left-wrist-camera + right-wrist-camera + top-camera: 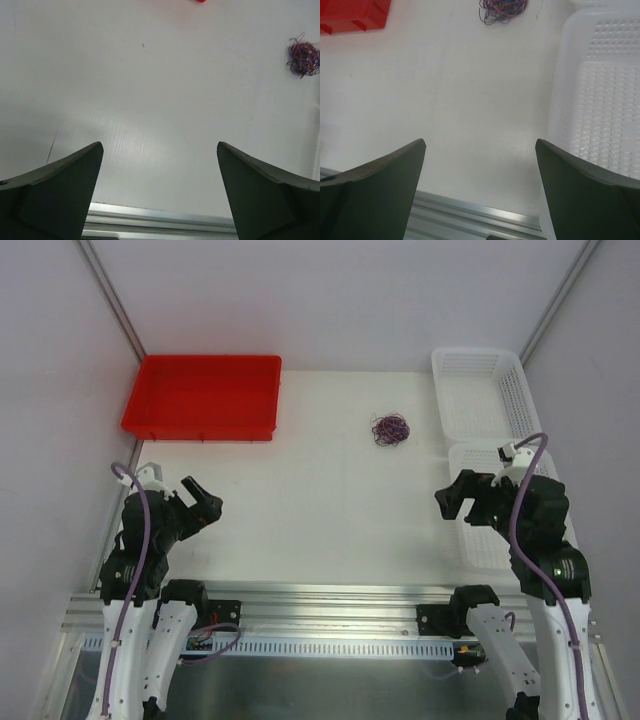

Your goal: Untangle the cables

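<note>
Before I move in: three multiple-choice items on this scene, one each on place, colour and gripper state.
1. Where do the cables lie? A. on the table between the red tray and the white baskets B. inside a basket C. on the front rail
2. Their main colour? A. green B. yellow C. purple
3. The left gripper and right gripper are: A. both shut B. both open, empty C. left holding cables
A, top view shows them on bare table; C, purple strands dominate; B, wrist views show spread fingers, nothing between.
</note>
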`<state>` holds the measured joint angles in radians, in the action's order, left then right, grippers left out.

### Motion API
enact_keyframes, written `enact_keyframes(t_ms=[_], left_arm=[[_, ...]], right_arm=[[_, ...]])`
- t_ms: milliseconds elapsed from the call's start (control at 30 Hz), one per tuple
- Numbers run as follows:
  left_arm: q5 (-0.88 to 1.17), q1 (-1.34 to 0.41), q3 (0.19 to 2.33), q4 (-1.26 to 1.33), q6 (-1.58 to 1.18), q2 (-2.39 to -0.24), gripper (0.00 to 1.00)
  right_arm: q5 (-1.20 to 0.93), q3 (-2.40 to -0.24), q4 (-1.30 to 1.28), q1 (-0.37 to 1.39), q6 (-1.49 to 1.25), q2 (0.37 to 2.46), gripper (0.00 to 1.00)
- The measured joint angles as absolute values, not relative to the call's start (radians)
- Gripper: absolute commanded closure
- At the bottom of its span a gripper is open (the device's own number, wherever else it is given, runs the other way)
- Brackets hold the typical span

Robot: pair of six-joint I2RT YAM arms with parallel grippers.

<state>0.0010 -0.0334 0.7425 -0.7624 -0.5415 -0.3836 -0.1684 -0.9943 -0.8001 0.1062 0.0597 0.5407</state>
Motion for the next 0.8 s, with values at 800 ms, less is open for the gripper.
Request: enact_keyframes(t_ms=[800], left_arm=[[0.184,-0.033,0.556,-0.496,-0.449,-0.532,0.01]], right_arm=[[-0.107,-1.264,-0.218,0.174,-0.029,1.700,0.21]])
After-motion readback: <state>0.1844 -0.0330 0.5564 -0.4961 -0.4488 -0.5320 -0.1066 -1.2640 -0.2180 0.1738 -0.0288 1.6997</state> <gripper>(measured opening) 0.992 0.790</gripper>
